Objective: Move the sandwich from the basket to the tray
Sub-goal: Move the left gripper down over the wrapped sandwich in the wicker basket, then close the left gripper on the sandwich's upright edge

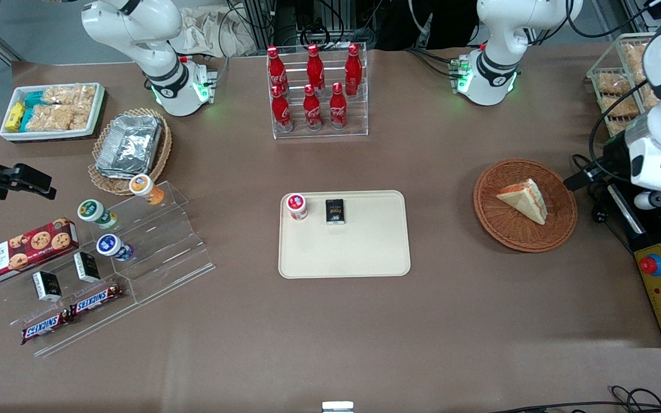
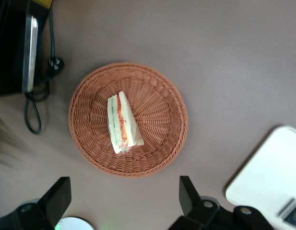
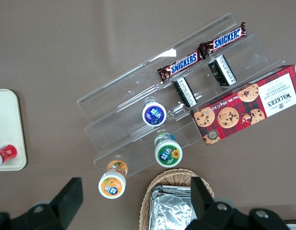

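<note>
- The cream tray (image 1: 344, 246) lies at the centre of the front view, nearer the camera than the bottle rack. A red-capped cup (image 1: 296, 206) and a small black packet (image 1: 335, 211) stand on its upper part; the lower half is bare, and that looks like the sensible place to set the sandwich down.
- The reddish-brown wicker basket (image 1: 525, 205) sits at mid-right of the front view, well apart from the tray. The sandwich (image 1: 524, 199) lies in it as a wedge, filling edge up in the wrist view, slightly off the basket's centre.
- The gripper (image 2: 124, 203) hangs high above the basket, at the right edge of the front view; its fingers (image 2: 187, 194) are spread wide with nothing between them, and the gap is somewhat wider than the sandwich (image 2: 123, 123) is thick.
- To do this step well, I judge the gripper should come straight down over the wedge's thicker middle, with the fingers turned to close across the two bread faces rather than along its length.
- The bread is likely soft: close only until it is held, or the filling may squeeze out.
- Keep the fingertips off the woven floor and rim of the basket (image 2: 168, 146) so that it does not drag or lift with the sandwich.
</note>
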